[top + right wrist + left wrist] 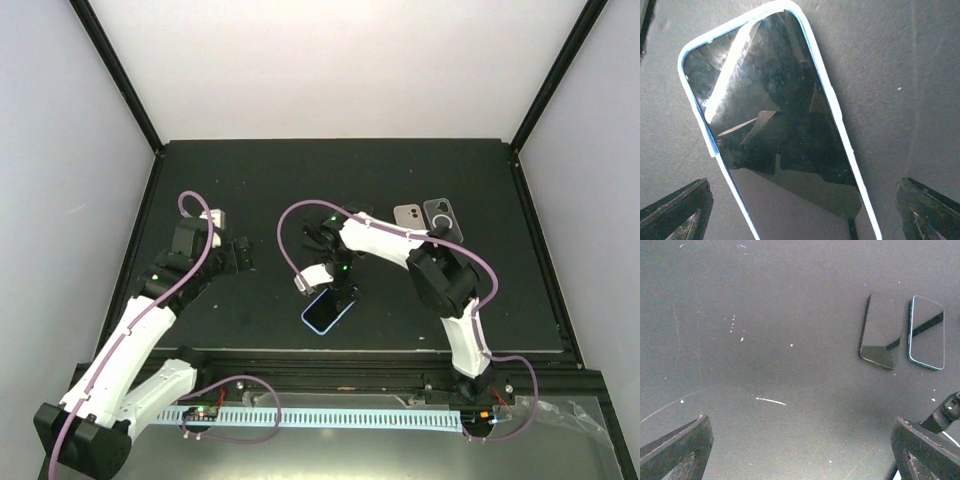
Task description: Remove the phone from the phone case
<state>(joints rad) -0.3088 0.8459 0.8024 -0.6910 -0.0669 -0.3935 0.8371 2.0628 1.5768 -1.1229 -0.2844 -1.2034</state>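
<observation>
The phone (328, 310) lies screen up on the black table, in a case with a light blue-white rim. In the right wrist view the phone (775, 135) fills the middle, its case rim (837, 117) running round the dark glass. My right gripper (340, 287) hovers just over the phone's far end, open, with its fingers spread to either side of the phone (802, 220) and not touching it. My left gripper (242, 256) is open and empty over bare table to the left of the phone (800, 455).
Two more phone-like items lie at the back right: a beige one (408, 214) and a clear-grey one (443, 217) with a white ring. In the left wrist view two other phones show as dark slabs, one (881, 335) beside the other (927, 332). Raised black rails edge the table.
</observation>
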